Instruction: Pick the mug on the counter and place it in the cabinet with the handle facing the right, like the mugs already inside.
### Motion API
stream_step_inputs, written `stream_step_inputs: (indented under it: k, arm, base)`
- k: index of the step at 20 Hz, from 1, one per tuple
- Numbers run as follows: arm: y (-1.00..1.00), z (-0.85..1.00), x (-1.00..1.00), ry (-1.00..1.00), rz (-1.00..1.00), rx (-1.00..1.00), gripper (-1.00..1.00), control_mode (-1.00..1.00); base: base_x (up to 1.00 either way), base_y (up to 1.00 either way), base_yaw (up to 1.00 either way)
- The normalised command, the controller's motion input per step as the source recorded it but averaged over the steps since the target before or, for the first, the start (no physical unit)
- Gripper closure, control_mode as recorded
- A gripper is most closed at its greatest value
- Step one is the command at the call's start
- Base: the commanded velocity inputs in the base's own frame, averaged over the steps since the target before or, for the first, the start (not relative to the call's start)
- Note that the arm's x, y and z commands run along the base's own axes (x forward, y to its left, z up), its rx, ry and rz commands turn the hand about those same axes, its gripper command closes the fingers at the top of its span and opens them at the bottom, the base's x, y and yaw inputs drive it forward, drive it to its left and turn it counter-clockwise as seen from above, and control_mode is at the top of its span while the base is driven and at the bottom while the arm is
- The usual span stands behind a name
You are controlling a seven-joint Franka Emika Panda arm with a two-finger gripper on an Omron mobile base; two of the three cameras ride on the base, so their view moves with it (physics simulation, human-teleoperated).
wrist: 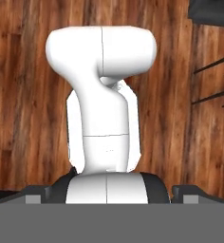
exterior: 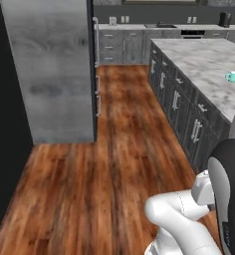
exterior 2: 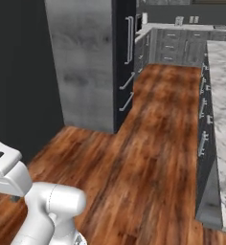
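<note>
Left side: the cabinet [exterior: 50,69] stands tall, grey wood grain, and I'm looking at its flank, so I can't tell what sits in the shelf niche. Light bar handles [exterior: 98,94] run down its front edge. Wood floor [exterior: 104,169] runs between it and the island.

Centre: arm [exterior: 189,214] folded low over the base, nowhere near either target. The hand camera looks down at the robot's own body and floor; jaws can't be made out, so can't tell if they're apart or closed. Nothing suggests a load.

Right: the desk [exterior: 209,64], white marble over grey drawers. The mug [exterior: 232,76], teal, sits upright on it near the right edge of the left base view, untouched, well apart from the arm.

Progress, my read: basically zero. Left: drive to the desk, reach, grasp the mug, carry across to the cabinet front, set it in with handle right.
</note>
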Motion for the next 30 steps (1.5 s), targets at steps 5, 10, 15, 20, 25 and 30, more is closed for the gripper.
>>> stream_step_inputs:
  k: [5, 10, 15, 20, 25, 30]
  arm:
    - [0.0, 0.0, 0.0, 0.0, 0.0, 0.0, -1.0, 1.0]
    - [0.0, 0.0, 0.0, 0.0, 0.0, 0.0, -1.0, 1.0]
    - [0.0, 0.0, 0.0, 0.0, 0.0, 0.0, -1.0, 1.0]
    - [0.0, 0.0, 0.0, 0.0, 0.0, 0.0, -1.0, 1.0]
    - [0.0, 0.0, 0.0, 0.0, 0.0, 0.0, -1.0, 1.0]
    - [0.0, 0.0, 0.0, 0.0, 0.0, 0.0, -1.0, 1.0]
  base:
    - [0.65, 0.21, -0.23]
    - [0.66, 0.31, -0.23]
    - [0.67, 0.32, -0.22]
    - [0.73, 0.29, -0.18]
    - [0.73, 0.27, -0.16]
    - [0.63, 0.28, -0.2]
